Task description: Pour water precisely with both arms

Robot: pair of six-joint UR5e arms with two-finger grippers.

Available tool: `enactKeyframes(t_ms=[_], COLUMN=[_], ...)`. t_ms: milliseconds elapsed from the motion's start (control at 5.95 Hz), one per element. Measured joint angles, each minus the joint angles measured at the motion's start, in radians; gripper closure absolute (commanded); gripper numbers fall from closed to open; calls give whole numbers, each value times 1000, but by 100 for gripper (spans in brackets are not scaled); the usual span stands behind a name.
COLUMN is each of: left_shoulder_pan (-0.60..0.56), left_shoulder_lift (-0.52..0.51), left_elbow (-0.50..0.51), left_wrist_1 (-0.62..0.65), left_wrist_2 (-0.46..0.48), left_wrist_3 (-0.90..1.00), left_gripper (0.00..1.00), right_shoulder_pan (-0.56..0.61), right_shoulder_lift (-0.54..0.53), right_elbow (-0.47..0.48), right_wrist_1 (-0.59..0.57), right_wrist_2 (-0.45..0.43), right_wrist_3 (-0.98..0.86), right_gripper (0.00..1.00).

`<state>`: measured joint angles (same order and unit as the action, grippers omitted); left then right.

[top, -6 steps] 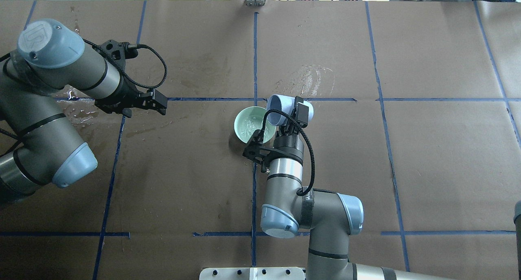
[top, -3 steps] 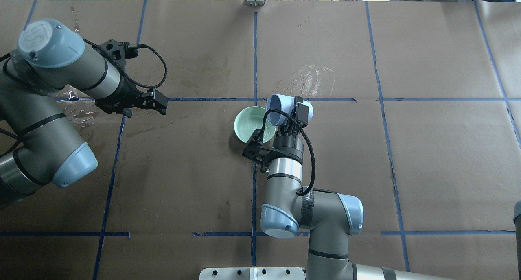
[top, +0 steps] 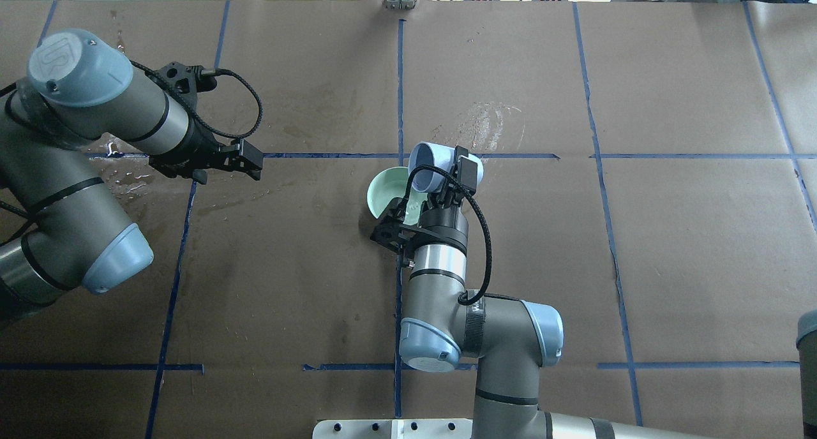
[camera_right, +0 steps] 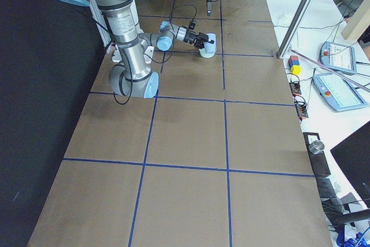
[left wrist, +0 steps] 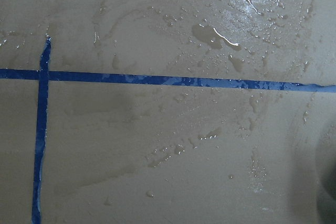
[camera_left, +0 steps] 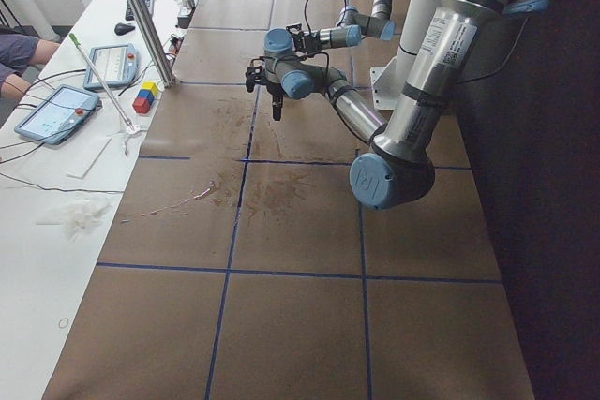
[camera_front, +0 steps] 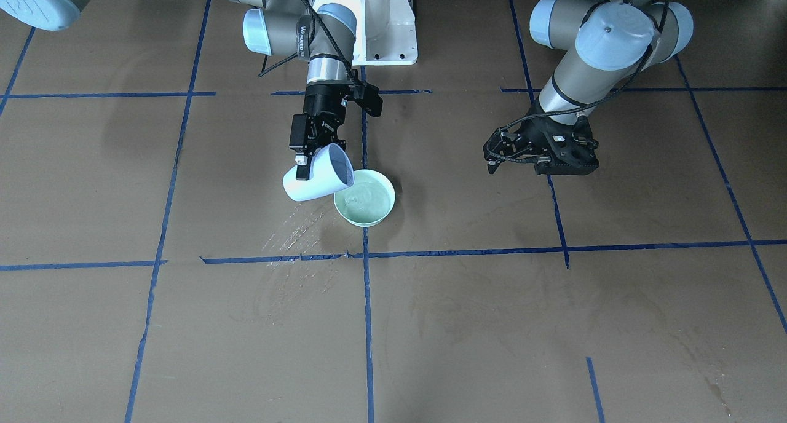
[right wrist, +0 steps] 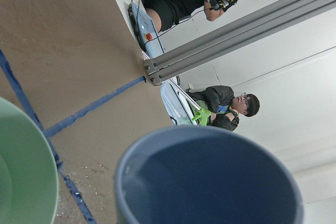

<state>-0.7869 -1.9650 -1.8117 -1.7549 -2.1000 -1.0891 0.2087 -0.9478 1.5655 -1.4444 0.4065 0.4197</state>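
Brown paper covers my bench point(top: 670, 247), matte and creased, ruled into squares by blue tape point(top: 400, 75). Starting at the left of the overhead feed, the left arm point(top: 76, 107) hangs its black left hand point(top: 249, 160) above a tape crossing with nothing in it. Its fingers are spread wide. Under it the paper is wet, with shiny droplets and small puddles point(left wrist: 215, 32).

Toward the middle sits a round mint-green bowl point(top: 375, 196), smooth and shallow, and the water point(camera_front: 367, 200) lies in it, clear and faintly rippled. Just right of it, the right hand point(top: 456, 178) is clamped on the wall of a pale blue cup point(top: 429, 171). The cup is a smooth cylinder tipped on its side, its mouth leaning over the bowl's rim. From the wrist feed I cannot tell whether any water is inside the cup. Beyond the cup a whitish streaky smear point(top: 485, 123) marks the paper. The right arm point(top: 440, 279) reaches in from the near edge.
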Motion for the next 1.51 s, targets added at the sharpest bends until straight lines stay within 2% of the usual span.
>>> enactKeyframes(t_ms=[336,840,1513], left_shoulder_pan=[0,0,0], left_shoulder_lift=[0,-1,-3], left_elbow=[0,-3,-7], left_wrist_1=[0,0,0], left_wrist_2=[0,1,2], left_wrist_3=[0,0,0], left_gripper=[0,0,0], right_shoulder_pan=[7,76,174], right_shoulder_lift=[6,-18,-222], right_elbow=[50,206,424], right_wrist_1=[1,1,2], right_wrist_2=[45,229,359], right_wrist_3=[120,375,451], right_gripper=[100,100,100])
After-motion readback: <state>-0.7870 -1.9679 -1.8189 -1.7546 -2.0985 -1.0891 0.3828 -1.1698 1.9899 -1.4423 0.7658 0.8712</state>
